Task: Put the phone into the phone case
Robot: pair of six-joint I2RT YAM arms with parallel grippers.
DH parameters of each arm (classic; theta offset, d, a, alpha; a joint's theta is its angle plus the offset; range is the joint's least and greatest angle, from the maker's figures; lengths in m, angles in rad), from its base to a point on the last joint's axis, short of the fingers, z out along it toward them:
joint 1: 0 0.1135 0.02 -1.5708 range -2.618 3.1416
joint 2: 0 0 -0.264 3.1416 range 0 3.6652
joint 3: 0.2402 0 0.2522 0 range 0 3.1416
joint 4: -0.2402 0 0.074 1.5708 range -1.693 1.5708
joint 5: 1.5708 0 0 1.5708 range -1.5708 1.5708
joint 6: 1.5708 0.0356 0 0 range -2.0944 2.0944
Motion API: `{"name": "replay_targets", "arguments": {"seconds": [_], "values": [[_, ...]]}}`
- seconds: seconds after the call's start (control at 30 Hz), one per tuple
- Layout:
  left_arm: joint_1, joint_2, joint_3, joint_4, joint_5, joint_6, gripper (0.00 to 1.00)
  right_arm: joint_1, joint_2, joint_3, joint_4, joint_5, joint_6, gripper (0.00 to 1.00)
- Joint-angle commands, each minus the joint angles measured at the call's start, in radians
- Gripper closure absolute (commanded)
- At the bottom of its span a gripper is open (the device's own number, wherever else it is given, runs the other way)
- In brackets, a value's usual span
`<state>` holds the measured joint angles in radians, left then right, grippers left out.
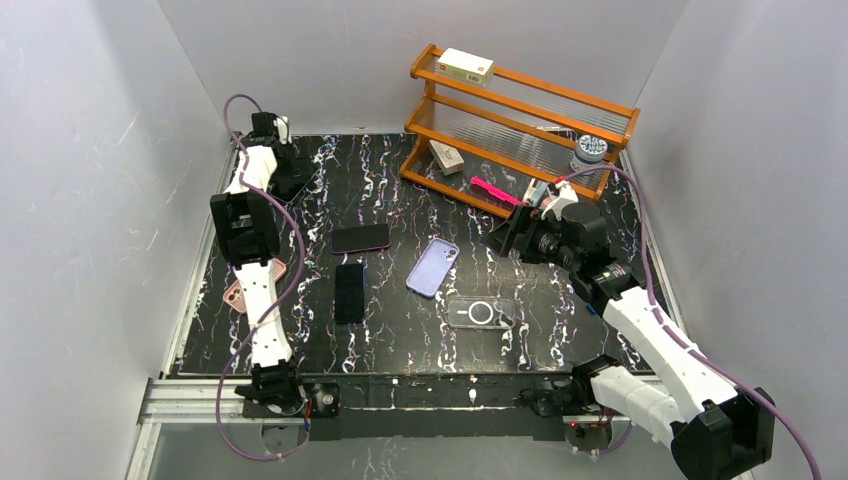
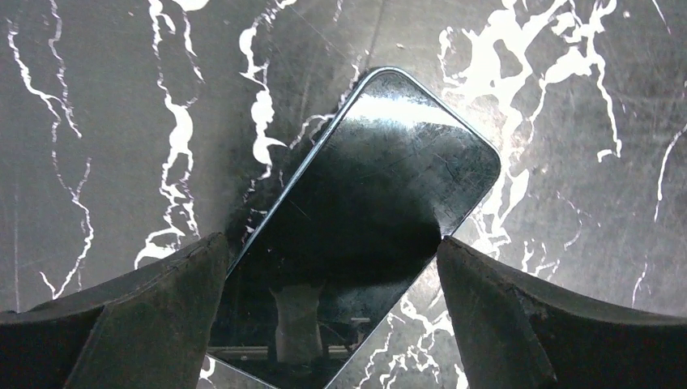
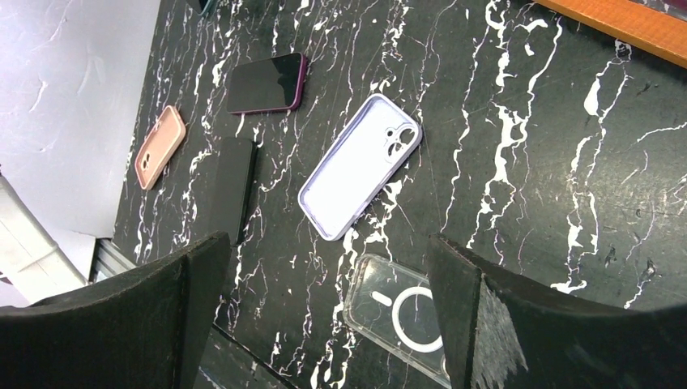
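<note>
Straddling the dark phone (image 2: 381, 178) at far left with left gripper (image 2: 330, 243) released; hovering with right gripper (image 3: 328, 243) released too, right of lilac case (image 3: 360, 166).

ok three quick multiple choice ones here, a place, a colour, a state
1. The clear case lies: A in a gripper; B flat on the table; C on a shelf.
2. The opaque case beside it is: A lavender; B green; C yellow.
3. The right gripper is: A shut on a phone; B shut, empty; C open, empty.
Answers: 1 B, it rests on the marble top; 2 A, pale purple in both views; 3 C, its fingers stand wide apart, gripping nothing.
</note>
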<state>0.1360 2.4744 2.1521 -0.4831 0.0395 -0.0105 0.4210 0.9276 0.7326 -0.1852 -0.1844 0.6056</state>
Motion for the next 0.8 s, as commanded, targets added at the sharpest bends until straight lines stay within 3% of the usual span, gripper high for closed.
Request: {"name": "replay_targets", "arguments": {"seconds": [0.0, 0.37, 0.47, 0.77], "values": [[-0.033, -0.033, -0.009, -0.234, 0.044, 0.084, 0.02, 0.004, -0.024, 0.016, 0.022, -0.019, 0.009, 0.03], [-0.068, -0.120, -0.087, -0.292, 0.101, 0.165, 0.02, 0.001, -0.054, 0.025, -0.008, -0.047, 0.014, 0.03], [-0.079, -0.122, -0.089, -0.289, 0.054, 0.162, 0.02, 0.003, -0.070, 0.022, -0.013, -0.040, 0.024, 0.04], [-0.087, -0.100, -0.100, -0.255, -0.041, 0.127, 0.17, 0.002, -0.100, 0.014, -0.037, -0.012, 0.055, 0.04]]}}
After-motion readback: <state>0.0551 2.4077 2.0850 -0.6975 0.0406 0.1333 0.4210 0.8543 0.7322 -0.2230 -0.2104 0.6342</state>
